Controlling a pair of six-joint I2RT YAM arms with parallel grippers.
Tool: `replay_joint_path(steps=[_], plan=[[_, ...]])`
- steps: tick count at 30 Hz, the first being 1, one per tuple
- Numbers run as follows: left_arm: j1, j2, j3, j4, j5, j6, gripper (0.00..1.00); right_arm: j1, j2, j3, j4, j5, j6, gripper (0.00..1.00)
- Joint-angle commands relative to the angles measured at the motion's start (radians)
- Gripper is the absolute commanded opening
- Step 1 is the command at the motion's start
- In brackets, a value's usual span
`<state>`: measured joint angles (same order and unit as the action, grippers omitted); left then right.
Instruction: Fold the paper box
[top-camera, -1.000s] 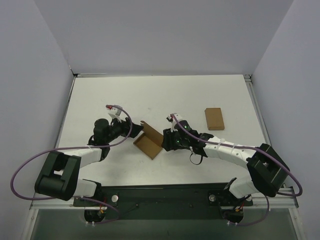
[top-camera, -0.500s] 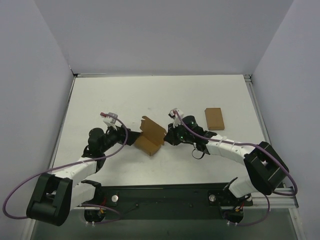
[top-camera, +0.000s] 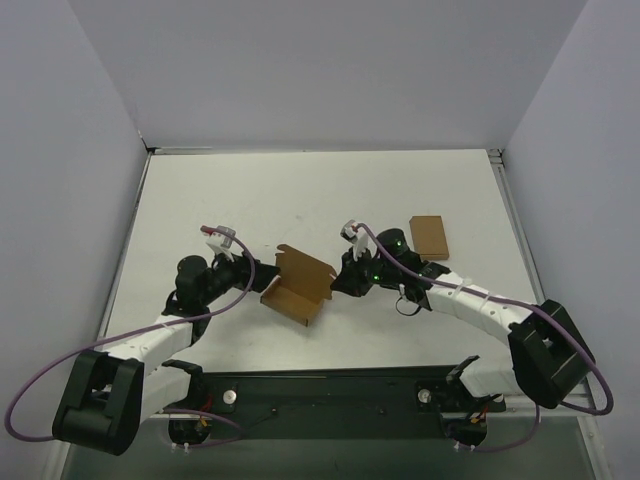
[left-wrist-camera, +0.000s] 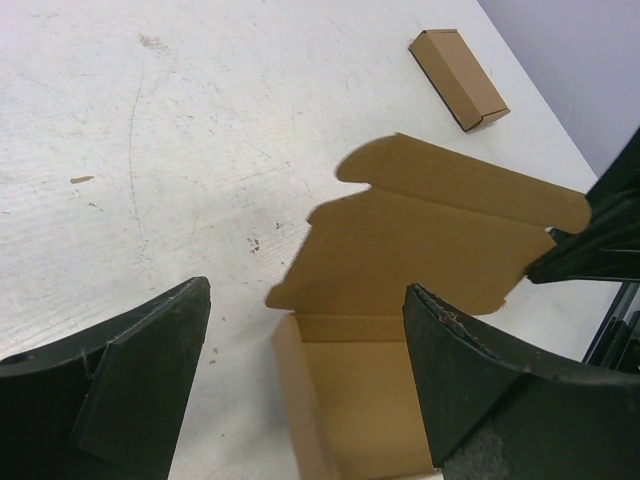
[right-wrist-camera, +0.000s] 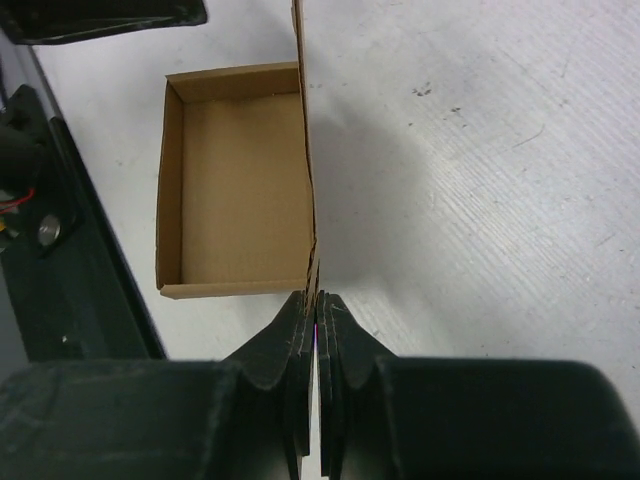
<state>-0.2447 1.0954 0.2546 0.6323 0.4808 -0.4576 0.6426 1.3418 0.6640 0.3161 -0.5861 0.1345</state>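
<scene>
The paper box (top-camera: 292, 297) is an open brown tray in the middle of the table, its notched lid flap (top-camera: 305, 268) standing up. My right gripper (top-camera: 340, 283) is shut on the lid's right edge; in the right wrist view the flap (right-wrist-camera: 305, 130) runs edge-on into the pinched gripper (right-wrist-camera: 316, 300), with the tray (right-wrist-camera: 240, 170) to its left. My left gripper (top-camera: 252, 272) is open just left of the box and touches nothing. In the left wrist view the tray (left-wrist-camera: 370, 400) lies between its fingers (left-wrist-camera: 130, 390), below the raised lid (left-wrist-camera: 440, 240).
A small closed brown cardboard box (top-camera: 428, 237) lies on the table behind the right arm, also at the top of the left wrist view (left-wrist-camera: 458, 78). The black base rail (top-camera: 320, 390) runs along the near edge. White walls enclose the table.
My right gripper closed on the lid flap and swung the box a little left and toward the front. The left arm drew back to the left, then held still, open.
</scene>
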Motion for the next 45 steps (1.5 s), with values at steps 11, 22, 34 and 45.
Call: replay_joint_path(steps=[11,22,34,45], plan=[[0.009,-0.025,0.028,0.067,0.142,0.0,0.84,-0.026,-0.087,0.098,-0.193,-0.196,-0.093,0.0],[-0.004,0.018,0.038,0.089,0.189,-0.003,0.65,-0.026,-0.075,0.108,-0.207,-0.202,-0.099,0.0],[-0.027,0.05,0.048,0.099,0.211,-0.001,0.38,-0.024,-0.05,0.12,-0.215,-0.185,-0.104,0.0],[-0.12,0.035,0.074,-0.02,0.098,0.077,0.1,0.023,-0.044,0.135,-0.235,0.067,-0.104,0.0]])
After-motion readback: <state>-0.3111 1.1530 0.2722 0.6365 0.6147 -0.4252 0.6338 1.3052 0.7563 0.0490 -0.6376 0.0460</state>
